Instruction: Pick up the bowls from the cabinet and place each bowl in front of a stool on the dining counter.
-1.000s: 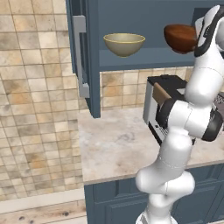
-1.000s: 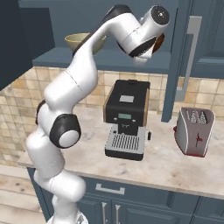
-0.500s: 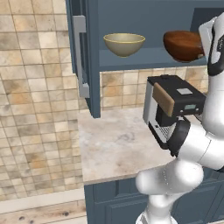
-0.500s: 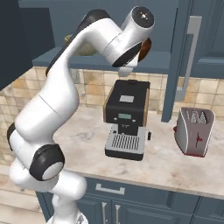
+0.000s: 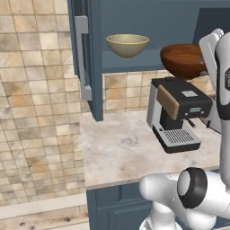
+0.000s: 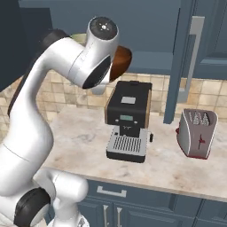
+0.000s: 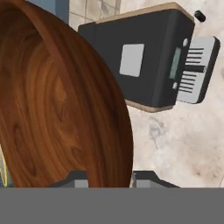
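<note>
While the olive-beige bowl [image 5: 127, 45] sits on the shelf of the open blue cabinet [image 5: 95, 67], the reddish-brown bowl [image 5: 183, 59] hangs in the air above the coffee machine [image 5: 179, 112], out past the shelf's front edge. The end effector [image 7: 109, 177] is clamped on its rim, one finger inside and one outside. Glossy and rigid, the bowl looks slippery and probably chippable; that thin rim seems the only practical hold.

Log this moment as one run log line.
gripper: shut on glossy reddish-brown bowl | bowl: above black coffee machine | olive-beige bowl: on cabinet shelf
</note>
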